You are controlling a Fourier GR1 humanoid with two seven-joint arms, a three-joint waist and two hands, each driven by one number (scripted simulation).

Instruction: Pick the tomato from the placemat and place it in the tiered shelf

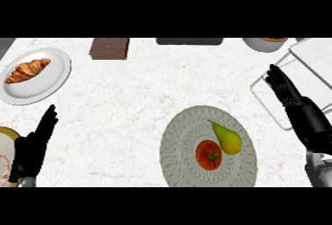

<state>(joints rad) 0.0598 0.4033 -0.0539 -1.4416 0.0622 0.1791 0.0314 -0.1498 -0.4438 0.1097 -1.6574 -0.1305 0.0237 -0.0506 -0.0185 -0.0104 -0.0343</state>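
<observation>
A red tomato [209, 155] lies on a round grey patterned placemat [178, 149] near the counter's front. A green-yellow pear [228, 138] lies right beside it on the same mat, touching or nearly so. The white tiered shelf [310, 61] stands at the right edge, only partly in view. My right hand [299, 110] is open with fingers straight, raised between the placemat and the shelf, to the right of the tomato. My left hand [35, 147] rests open at the lower left, fingers pointing up, far from the mat.
A white plate [53, 79] with a croissant [27, 70] sits at the back left. A brown block [109, 48], a dark flat object [189, 41] and a white bowl [265, 44] line the back edge. Another plate's rim [5, 156] shows at far left.
</observation>
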